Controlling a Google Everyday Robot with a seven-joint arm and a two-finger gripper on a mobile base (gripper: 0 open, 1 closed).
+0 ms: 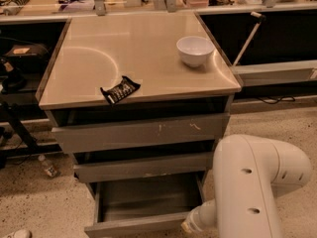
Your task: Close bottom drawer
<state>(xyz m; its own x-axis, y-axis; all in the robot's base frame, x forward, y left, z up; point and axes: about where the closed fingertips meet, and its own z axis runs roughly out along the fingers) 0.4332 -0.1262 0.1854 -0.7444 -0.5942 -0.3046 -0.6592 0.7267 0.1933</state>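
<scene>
The bottom drawer (143,202) of the grey cabinet stands pulled out, its flat grey tray showing and its narrow front panel (133,226) near the lower edge of the view. Above it sit the mid-width drawer front (143,166) and the widest, scratched drawer front (143,132). My white arm (252,187) fills the lower right, and its wrist end (190,225) reaches to the right end of the bottom drawer's front panel. The gripper itself is at the bottom edge of the frame, partly in view.
On the cabinet top (133,53) lie a white bowl (195,50) at the right and a dark snack packet (120,90) near the front edge. A plastic bottle (48,165) lies on the speckled floor at the left. Dark shelving stands on both sides.
</scene>
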